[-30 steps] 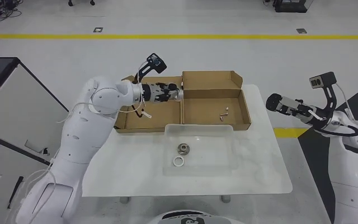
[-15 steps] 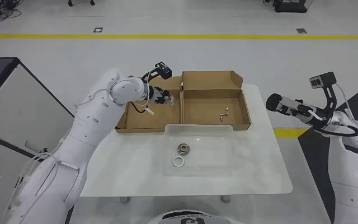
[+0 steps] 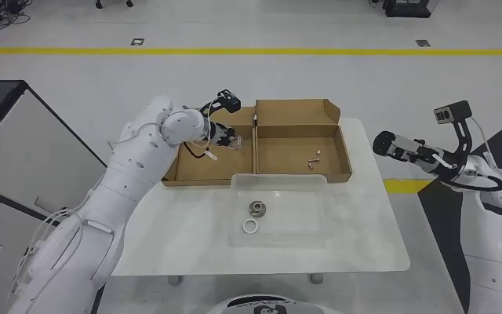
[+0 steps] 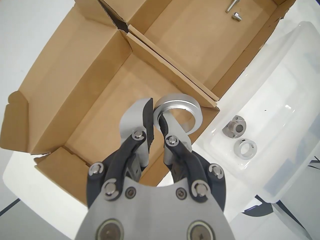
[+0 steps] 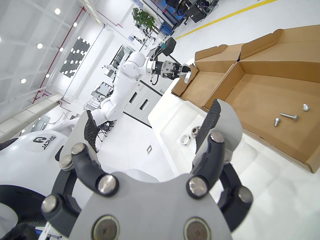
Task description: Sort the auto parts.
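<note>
Bore on the tabletop (image 3: pixel 369 228), along its far edge, two open cardboard boxes: left box (image 3: pixel 227 166) and right box (image 3: pixel 286 157), with a clear tray (image 3: pixel 290 229) just before them. Held the left gripper (image 4: pixel 155 114) clamped on a large metal ring (image 4: pixel 178 102) near the left box's right wall, apparently off its floor. Held the right gripper (image 5: pixel 152 111) apart, beyond the tabletop's right edge. Contained in the tray: flanged hub (image 3: pixel 256 208) and collar (image 3: pixel 250 226); in the right box, three small fasteners (image 3: pixel 314 159).

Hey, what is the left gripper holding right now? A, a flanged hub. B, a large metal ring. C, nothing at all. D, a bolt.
B: the left gripper's fingers are shut on a large metal ring, one finger inside its hole, over the left cardboard box.
</note>
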`<control>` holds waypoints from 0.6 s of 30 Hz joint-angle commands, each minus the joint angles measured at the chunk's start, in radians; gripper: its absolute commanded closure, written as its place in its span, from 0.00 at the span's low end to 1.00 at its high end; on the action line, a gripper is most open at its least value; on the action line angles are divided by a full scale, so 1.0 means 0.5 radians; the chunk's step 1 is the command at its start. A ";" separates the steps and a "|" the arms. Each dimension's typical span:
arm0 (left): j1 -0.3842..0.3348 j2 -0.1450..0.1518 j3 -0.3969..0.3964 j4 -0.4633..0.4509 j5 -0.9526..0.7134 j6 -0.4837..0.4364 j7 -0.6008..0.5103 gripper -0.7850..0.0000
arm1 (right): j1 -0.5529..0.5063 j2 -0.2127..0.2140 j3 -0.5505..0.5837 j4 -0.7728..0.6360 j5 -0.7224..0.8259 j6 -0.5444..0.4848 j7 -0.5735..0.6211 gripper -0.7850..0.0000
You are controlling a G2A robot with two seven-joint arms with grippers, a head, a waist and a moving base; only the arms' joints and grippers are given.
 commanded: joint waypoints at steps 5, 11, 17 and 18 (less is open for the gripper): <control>-0.076 -0.060 0.151 0.193 0.161 0.183 0.045 1.00 | 0.000 0.000 0.000 0.000 0.000 0.000 0.000 0.00; -0.238 -0.207 0.389 0.571 0.214 0.281 0.154 1.00 | 0.000 0.000 0.000 0.000 0.000 0.000 0.000 0.00; -0.367 -0.370 0.564 0.924 0.205 0.333 0.186 1.00 | 0.000 0.000 0.000 0.000 0.000 0.000 0.000 0.00; -0.384 -0.396 0.587 0.976 0.207 0.338 0.193 1.00 | 0.000 0.000 0.000 0.000 0.000 0.000 0.000 0.00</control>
